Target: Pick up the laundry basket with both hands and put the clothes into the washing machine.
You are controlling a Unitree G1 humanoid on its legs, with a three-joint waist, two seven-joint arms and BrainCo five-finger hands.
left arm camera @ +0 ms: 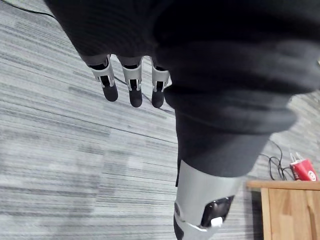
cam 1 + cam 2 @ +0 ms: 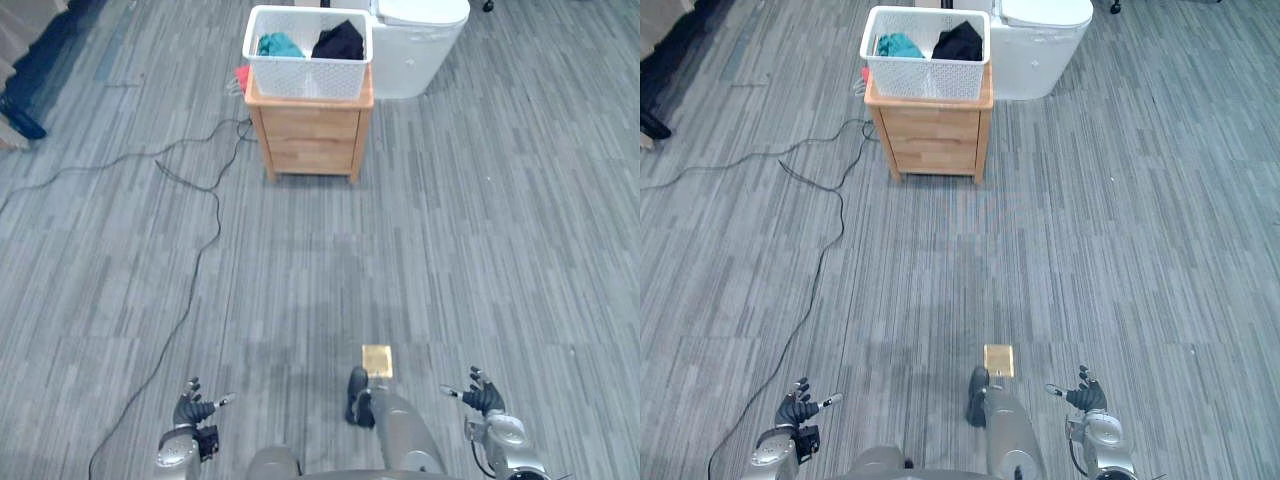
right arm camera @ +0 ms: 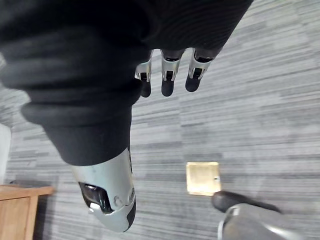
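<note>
The laundry basket (image 2: pixel 308 65) was seen on a small wooden cabinet (image 2: pixel 312 140), well apart from the robot, with teal and black clothes (image 2: pixel 338 42) inside and the white toilet (image 2: pixel 415 45) just behind it to the right. The left hand (image 2: pixel 193 408) and right hand (image 2: pixel 483 395) were held low, fingers spread and relaxed, nothing gripped. A square approach was judged best, so that both short rims could be reached evenly before any lift. Grey striped plank flooring (image 2: pixel 470 230) was laid throughout, with a brass plate (image 2: pixel 377 360) set in it near the robot
</note>
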